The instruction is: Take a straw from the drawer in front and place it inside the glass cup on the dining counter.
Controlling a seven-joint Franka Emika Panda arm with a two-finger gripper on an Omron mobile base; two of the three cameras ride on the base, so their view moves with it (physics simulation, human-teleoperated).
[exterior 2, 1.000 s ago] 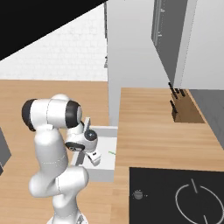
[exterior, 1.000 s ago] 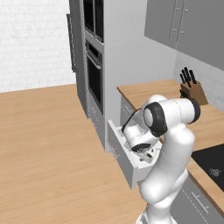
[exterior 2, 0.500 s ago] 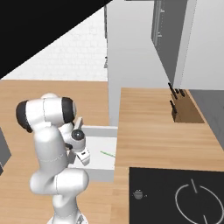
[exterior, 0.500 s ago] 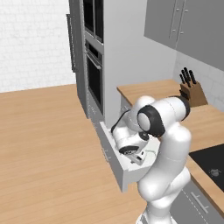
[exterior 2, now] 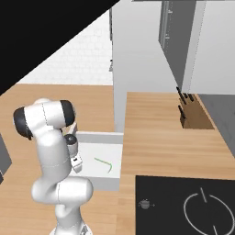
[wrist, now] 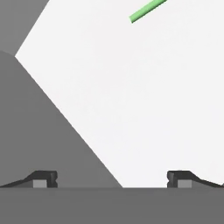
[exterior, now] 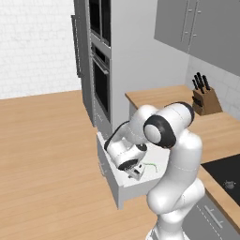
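The straw [exterior 2: 104,163] lies flat on the white floor of the drawer [exterior 2: 92,170], a thin green line with a bend toward one end, just left of centre in the lower half of the right base view; in the left base view it shows as a faint green curl [exterior: 150,166] beside the hand, and in the hand view one green end [wrist: 146,10] pokes in at the top edge. The drawer is now pulled well out from the cabinet front, further than half a second ago, so the straw sits fully exposed. The gripper [wrist: 109,177] has moved outward with the drawer over that time, its jaws spread wide and empty, with the straw well ahead of the fingertips rather than between them. Judging from this, opening is still under way and the reach for the straw has not begun; the hand likely needs to shift toward the straw before closing. A knife block [exterior 2: 193,116] stands on the wall-side countertop [exterior 2: 165,137].
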